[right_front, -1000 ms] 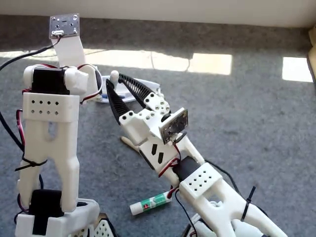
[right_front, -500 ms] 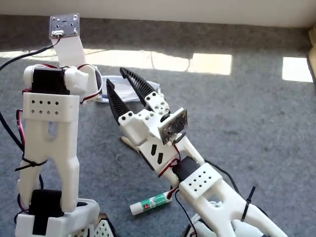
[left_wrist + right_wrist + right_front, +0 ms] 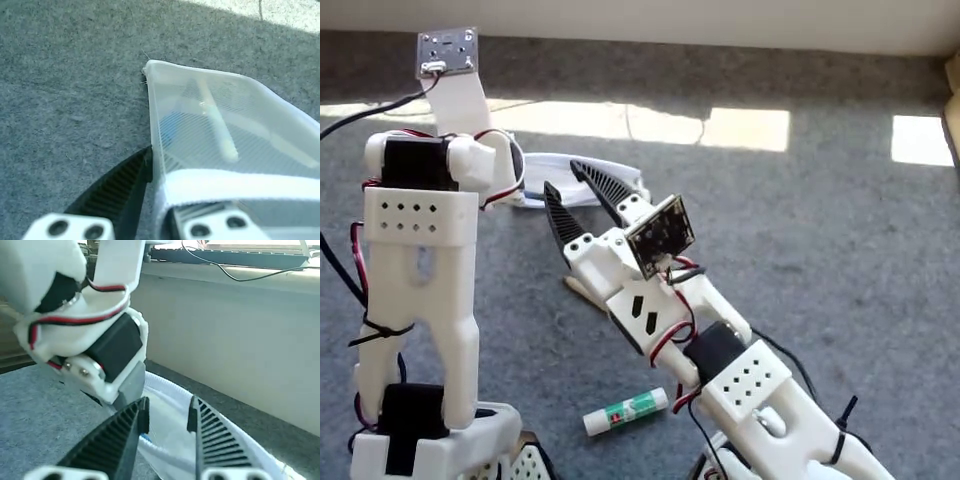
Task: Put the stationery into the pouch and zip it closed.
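Pouch point(image 3: 220, 130) rim pinched in left pincer point(image 3: 157, 186); right pincer point(image 3: 168, 409) part-open.

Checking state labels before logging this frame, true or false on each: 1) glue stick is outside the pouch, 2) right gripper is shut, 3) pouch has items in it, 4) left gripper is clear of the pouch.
1) True. The glue stick lies on the carpet, apart from the pouch.
2) False. The right gripper is open, jaws apart at the pouch's rim.
3) True. A white stick and a blue item show through the mesh.
4) False. The left gripper is clamped on the pouch's edge.
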